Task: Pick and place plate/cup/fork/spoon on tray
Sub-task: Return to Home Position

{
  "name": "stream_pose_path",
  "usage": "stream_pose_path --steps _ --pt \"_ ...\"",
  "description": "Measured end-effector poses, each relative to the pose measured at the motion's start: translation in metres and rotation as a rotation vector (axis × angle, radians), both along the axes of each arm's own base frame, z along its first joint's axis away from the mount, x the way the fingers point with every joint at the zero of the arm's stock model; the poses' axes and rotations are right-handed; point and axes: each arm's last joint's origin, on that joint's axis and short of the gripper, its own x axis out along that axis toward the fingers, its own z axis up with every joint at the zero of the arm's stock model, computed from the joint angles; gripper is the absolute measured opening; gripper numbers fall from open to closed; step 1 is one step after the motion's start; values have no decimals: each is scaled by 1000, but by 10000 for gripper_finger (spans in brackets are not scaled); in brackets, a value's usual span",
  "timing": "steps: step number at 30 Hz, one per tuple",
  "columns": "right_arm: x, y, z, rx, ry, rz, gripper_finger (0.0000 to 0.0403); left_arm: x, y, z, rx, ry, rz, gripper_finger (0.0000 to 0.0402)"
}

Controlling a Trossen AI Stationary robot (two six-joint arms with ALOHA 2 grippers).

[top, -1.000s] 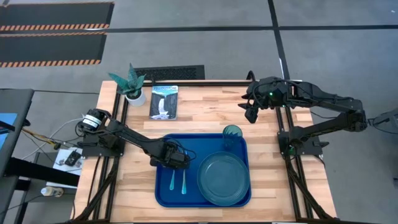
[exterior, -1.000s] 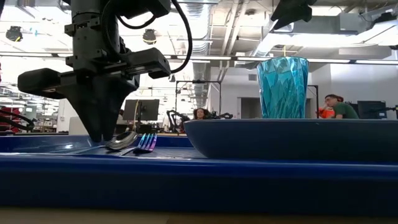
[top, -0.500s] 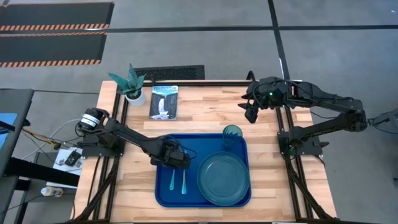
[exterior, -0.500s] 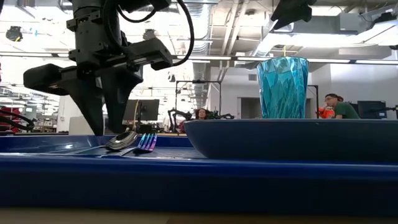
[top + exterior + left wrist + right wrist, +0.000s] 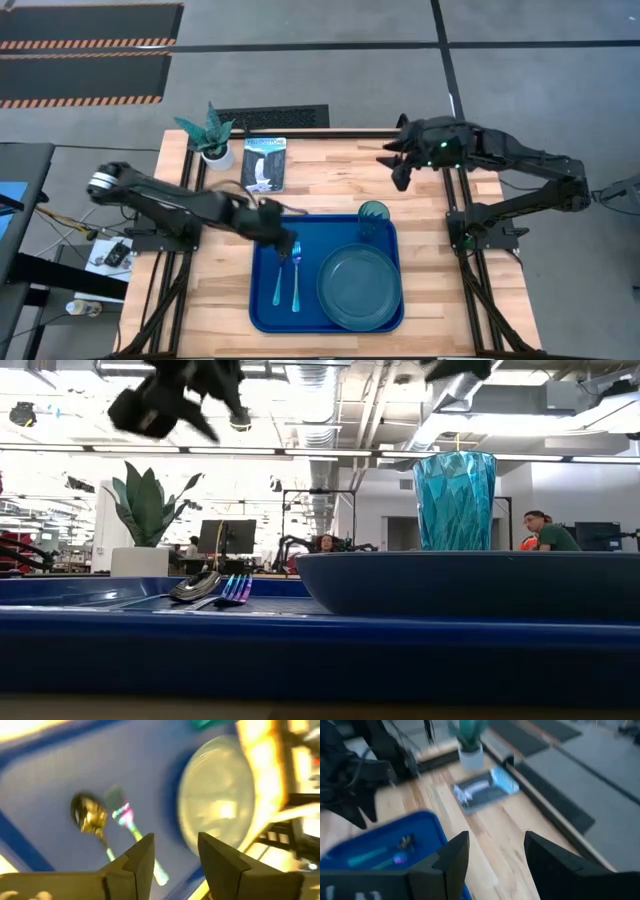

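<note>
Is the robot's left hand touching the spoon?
Apart. The low view shows the left hand high in the air, with open space down to the spoon lying on the tray.

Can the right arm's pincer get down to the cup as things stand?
Probably yes. The right pincer hangs open above bare table beyond the cup, which stands upright at the tray's far corner, nothing over it.

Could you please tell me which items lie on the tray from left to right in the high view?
On the tray: spoon → fork → plate. The cup overlaps the plate's span, so its place is unclear.
</note>
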Motion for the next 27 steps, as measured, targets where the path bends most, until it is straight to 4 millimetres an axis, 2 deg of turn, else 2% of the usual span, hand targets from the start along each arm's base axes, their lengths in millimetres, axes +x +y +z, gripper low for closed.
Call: stream_pose_path --steps 3,8,11,13,17,23,27 --pt "-6 1 22 -47 -58 17 214 -21 13 30 94 -132 -42 137" --pt "-28 1 64 -272 -78 -32 214 -67 41 72 373 -294 -25 137" --pt "-46 2 79 -263 -105 -117 214 -99 52 87 493 -315 43 137" --pt "-56 5 82 -272 -121 -70 214 -119 57 93 573 -319 41 137" --pt "-78 10 95 -276 -283 -52 214 -162 67 105 702 -354 129 137" --pt "-128 17 89 -296 -445 -99 214 -238 75 106 788 -503 269 137" --pt "-146 26 68 -309 -603 19 214 -266 75 87 801 -603 281 137"
